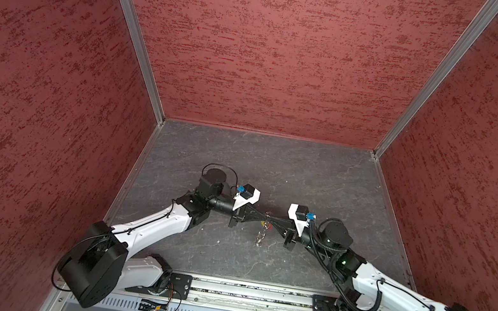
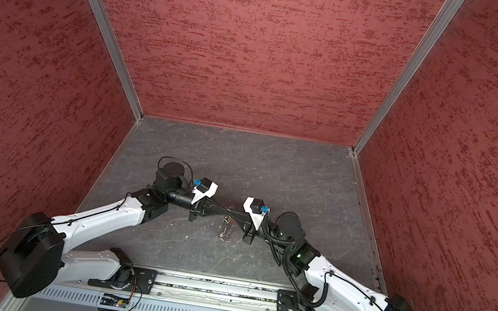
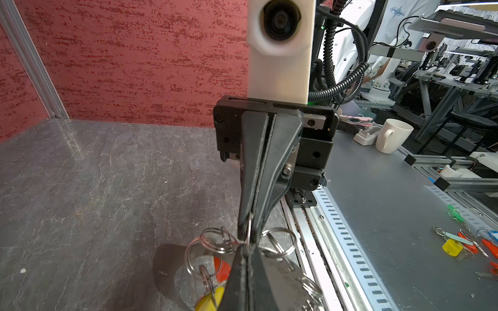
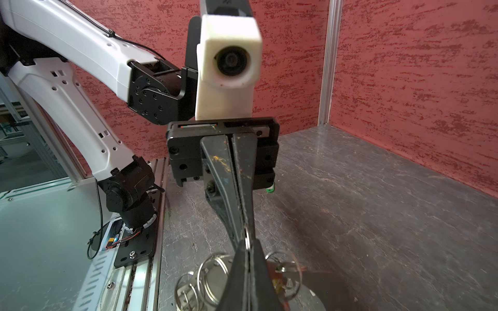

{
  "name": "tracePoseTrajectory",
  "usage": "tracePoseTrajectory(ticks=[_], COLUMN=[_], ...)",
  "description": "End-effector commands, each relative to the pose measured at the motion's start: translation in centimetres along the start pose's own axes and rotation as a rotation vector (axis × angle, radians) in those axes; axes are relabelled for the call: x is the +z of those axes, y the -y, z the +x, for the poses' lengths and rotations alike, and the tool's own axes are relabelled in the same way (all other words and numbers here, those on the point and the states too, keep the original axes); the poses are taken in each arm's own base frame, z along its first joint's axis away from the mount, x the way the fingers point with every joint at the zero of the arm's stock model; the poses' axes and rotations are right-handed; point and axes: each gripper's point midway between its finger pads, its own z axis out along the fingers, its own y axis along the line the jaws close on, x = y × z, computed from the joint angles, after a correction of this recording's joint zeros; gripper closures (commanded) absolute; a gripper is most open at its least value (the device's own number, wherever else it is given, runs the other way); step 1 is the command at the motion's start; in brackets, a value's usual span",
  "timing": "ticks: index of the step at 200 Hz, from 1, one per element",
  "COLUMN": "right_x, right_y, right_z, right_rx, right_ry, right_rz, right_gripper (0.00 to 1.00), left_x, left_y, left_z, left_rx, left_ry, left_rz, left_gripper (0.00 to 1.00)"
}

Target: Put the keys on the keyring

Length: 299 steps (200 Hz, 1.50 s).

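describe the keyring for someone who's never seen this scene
Over the grey tabletop, find where the left gripper and right gripper meet. The keyring hangs there: a chain of shiny silver rings, unlike the red key and yellow key beside it.

Keyring [image 3: 215, 243]: bright polished metal, glossy.
Yellow key [image 3: 211, 299], red key [image 3: 223, 269]: smooth glossy plastic.
Table [image 3: 94, 188]: grey stone-look surface, veined, low sheen.
Walls [image 3: 134, 53]: red, rough matt texture.
Left gripper fingers [image 4: 219, 167]: matt black plastic, paint-scuffed.
Camera housing [image 4: 229, 88]: white matt plastic.
Corner post [image 4: 327, 62]: brushed aluminium.
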Motion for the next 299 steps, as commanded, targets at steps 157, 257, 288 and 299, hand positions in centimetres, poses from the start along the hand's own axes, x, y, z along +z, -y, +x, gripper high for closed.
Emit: tracePoseTrajectory(ticks=[157, 257, 288, 299], right_x=[-0.6, -0.9, -0.8, -0.6], right_y=[0.4, -0.9, -1.0, -0.8], right_z=[0.7, 1.2, 1.7, 1.8], right_rx=[-0.101, -0.064, -0.055, -0.054], right_ry=[-0.372, -0.402, -0.415, -0.416], right_rz=[0.022, -0.046, -0.055, -0.046], right_gripper=[0.81, 0.83, 0.80, 0.80], left_x=[1.1, 1.1, 1.1, 1.1], left_y=[0.0, -0.1, 0.0, 0.1], left_z=[2.2, 2.4, 2.3, 2.2], left_rx=[0.034, 0.034, 0.034, 0.035], left_ry=[-0.196, -0.202, -0.198, -0.195], left_rz=[-0.005, -0.009, -0.005, 0.001], left_gripper=[1.00, 1.00, 1.00, 1.00])
